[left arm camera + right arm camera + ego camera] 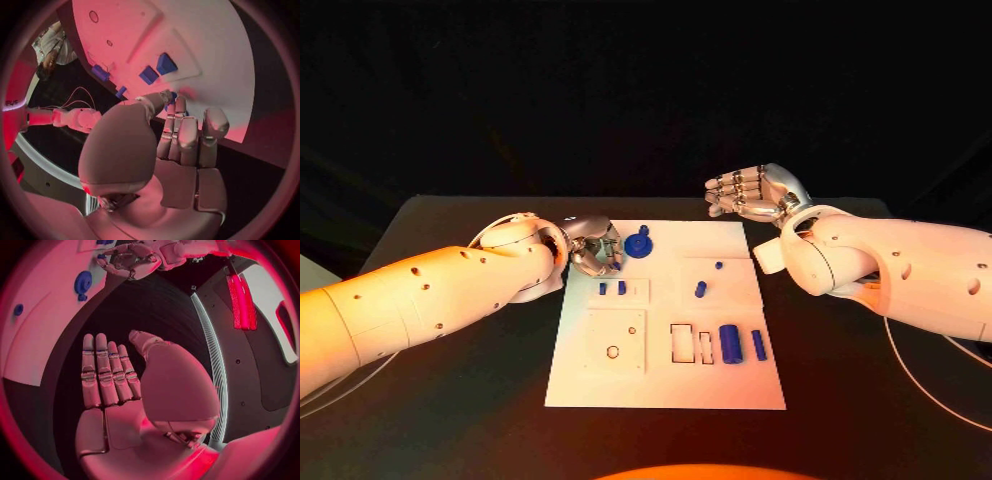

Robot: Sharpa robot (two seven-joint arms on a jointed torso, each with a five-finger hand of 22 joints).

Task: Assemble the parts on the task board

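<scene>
Your left hand (594, 247) curls at the board's (733, 390) 10 o'clock corner; whether it holds a part, I cannot tell. Your right hand (754, 193) waits part open, empty, at 1 o'clock.

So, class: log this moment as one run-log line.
left hand: fingers curled at task board edge | right hand: open, off board | blue parts: on board
</scene>
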